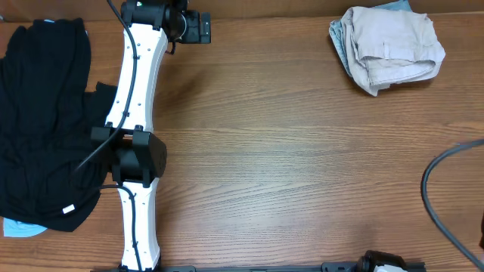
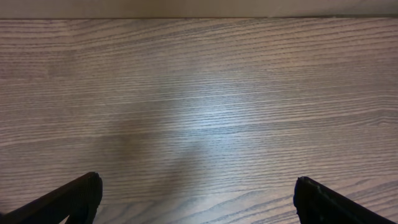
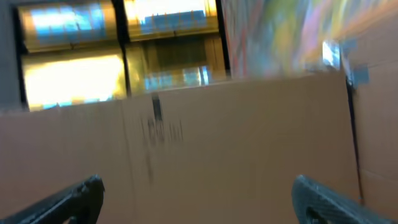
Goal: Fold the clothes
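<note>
The khaki shorts (image 1: 389, 47) lie in a folded bundle at the far right corner of the tabletop (image 1: 287, 151), resting on a light blue cloth (image 1: 393, 7) whose edge shows along the bundle's far and left sides. No pincer touches the bundle. A heap of black garments (image 1: 41, 121) occupies the left edge of the tabletop, well apart from the shorts, with a small white tag visible near its lower edge. The left arm (image 1: 136, 91) extends from the near edge to the far edge, passing just beside the black heap. The left pincer (image 2: 199, 199) is fully open: its two dark fingers (image 2: 68, 199) stand wide apart over bare wood and grip nothing. The right pincer (image 3: 199, 202) is likewise fully open and empty; its wrist view is blurred and faces a brown cardboard panel (image 3: 236, 143) rather than the tabletop. A grey cable (image 1: 435, 189) curves across the near right area of the tabletop.
</note>
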{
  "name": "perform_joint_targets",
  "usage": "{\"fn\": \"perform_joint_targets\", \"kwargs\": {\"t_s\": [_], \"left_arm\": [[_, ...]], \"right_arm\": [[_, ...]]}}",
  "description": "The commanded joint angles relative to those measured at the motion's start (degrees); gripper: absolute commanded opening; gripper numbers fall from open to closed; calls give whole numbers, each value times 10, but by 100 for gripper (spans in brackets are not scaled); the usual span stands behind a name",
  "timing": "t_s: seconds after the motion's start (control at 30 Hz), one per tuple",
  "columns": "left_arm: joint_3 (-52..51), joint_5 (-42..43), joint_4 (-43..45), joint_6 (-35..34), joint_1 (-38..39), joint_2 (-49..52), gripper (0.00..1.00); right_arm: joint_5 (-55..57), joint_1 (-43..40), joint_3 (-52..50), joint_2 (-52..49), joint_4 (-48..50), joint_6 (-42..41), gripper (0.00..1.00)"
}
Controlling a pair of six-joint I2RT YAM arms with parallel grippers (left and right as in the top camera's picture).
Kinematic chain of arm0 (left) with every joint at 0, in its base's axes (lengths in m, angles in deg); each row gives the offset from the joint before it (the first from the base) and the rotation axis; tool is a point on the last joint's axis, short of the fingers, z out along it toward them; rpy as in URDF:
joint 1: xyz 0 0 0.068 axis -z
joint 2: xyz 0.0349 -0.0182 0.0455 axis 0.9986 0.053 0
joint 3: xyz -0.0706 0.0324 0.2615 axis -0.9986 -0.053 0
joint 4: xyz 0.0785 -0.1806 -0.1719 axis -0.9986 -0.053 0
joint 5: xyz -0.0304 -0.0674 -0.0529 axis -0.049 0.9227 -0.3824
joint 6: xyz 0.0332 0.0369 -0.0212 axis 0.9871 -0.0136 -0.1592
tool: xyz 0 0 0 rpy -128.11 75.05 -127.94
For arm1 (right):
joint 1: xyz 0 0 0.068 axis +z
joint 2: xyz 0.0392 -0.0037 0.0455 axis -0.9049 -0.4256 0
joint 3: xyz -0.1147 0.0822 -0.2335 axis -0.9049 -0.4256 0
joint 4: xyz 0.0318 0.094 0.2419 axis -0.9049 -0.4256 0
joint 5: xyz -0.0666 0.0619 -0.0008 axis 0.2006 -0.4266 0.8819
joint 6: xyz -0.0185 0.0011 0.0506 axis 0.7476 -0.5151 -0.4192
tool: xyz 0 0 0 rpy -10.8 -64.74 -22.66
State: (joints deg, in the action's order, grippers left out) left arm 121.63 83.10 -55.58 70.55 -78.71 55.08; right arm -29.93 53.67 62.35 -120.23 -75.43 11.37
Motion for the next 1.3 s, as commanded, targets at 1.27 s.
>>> {"fn": "perform_joint_targets", "kwargs": {"t_s": [1.27], "left_arm": [[3, -7, 0, 8, 4, -16, 100]], "right_arm": [[-29, 77, -834, 512, 132, 0, 100]]}}
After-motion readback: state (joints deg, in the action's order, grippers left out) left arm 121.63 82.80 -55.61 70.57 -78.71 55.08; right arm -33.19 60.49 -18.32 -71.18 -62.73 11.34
